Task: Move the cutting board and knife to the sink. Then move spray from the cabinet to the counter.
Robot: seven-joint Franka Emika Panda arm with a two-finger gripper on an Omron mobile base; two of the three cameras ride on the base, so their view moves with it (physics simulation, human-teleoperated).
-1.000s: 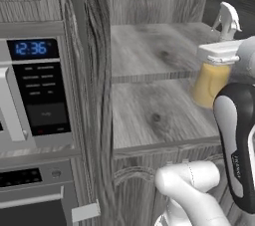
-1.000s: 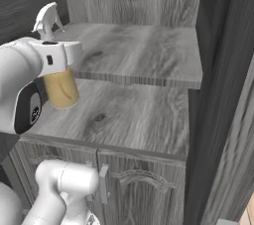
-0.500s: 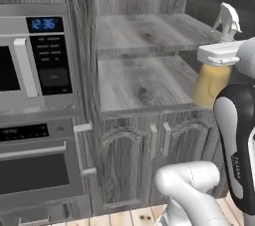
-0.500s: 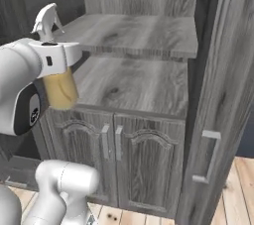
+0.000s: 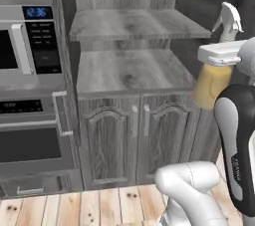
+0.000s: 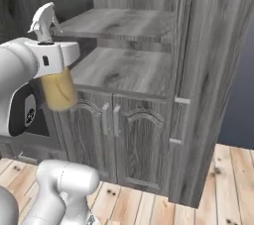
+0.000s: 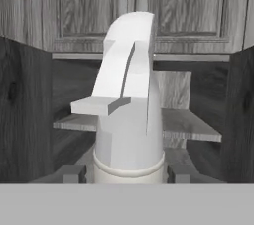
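Observation:
My gripper is shut on the spray, a clear bottle of orange-yellow liquid with a whitish trigger nozzle. The bottle hangs upright in the air in front of the grey wood-grain cabinet, clear of its shelves. In the right base view the spray hangs left of the cabinet, under the gripper. In the hand view the nozzle of the spray rises between my fingertips. The cutting board, knife, sink and counter are out of view.
A microwave with a blue clock sits left of the cabinet, above an oven. The cabinet's tall door stands open on the right. Closed lower doors face a wooden plank floor.
The whole picture has pulled back from the cabinet, so the base has driven away from it. The spray stays in my gripper, held the same way.

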